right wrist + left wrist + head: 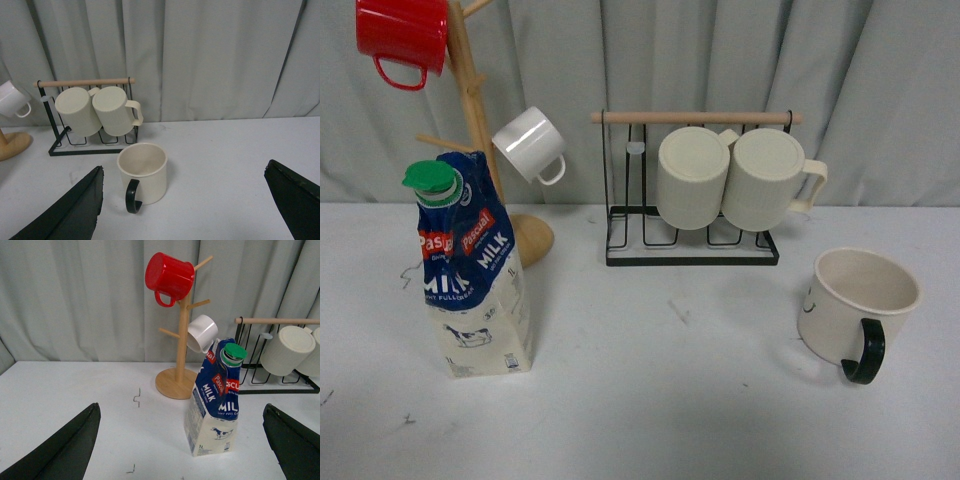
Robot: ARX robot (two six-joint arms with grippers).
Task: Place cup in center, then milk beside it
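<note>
Nothing is looking done yet. The cup (860,305) is standing upright at the right of the tabletop (660,400), and the milk (470,270) at the left, neither in the centre. The left gripper (181,407) and right gripper (185,167) are both hanging spread wide, holding nothing. The carton is reading "Pascual" and "MILK".
</note>
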